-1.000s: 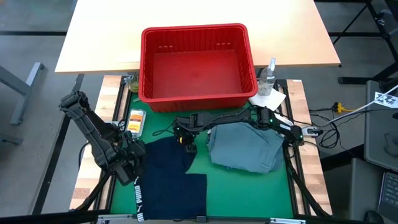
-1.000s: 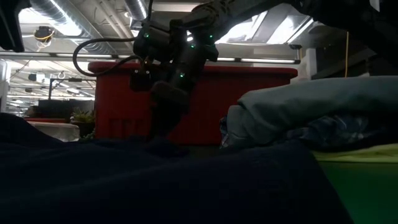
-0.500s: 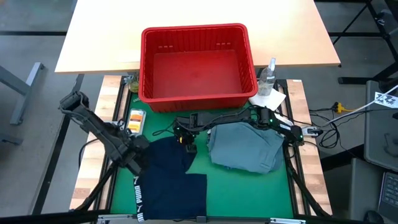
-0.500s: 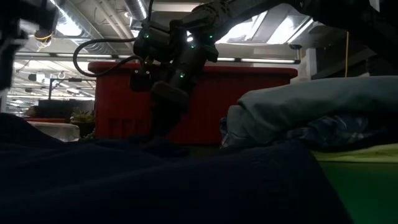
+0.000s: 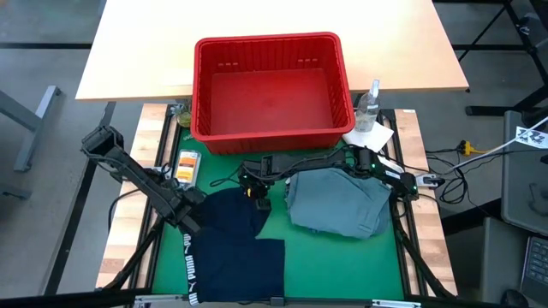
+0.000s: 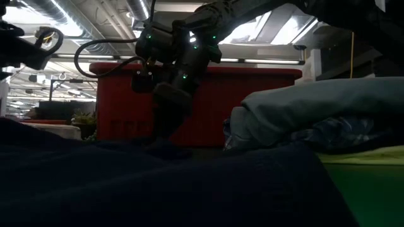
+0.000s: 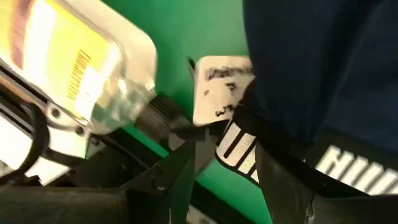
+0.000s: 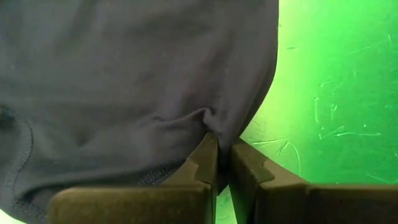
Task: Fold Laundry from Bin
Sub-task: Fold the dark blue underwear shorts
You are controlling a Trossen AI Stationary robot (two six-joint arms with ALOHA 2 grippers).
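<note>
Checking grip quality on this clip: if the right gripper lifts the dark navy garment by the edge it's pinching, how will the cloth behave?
The dark navy garment will probably drape limply; it puckers where the right gripper pinches it. Spread flat, most would likely trail behind. The pinch is narrow, so thin cloth might slip.

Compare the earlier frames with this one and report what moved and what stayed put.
The left gripper moved to the dark navy garment's waistband edge at the mat's left side. The right gripper stays shut on the navy garment's top edge. The grey-blue garment and the red bin did not move.
</note>
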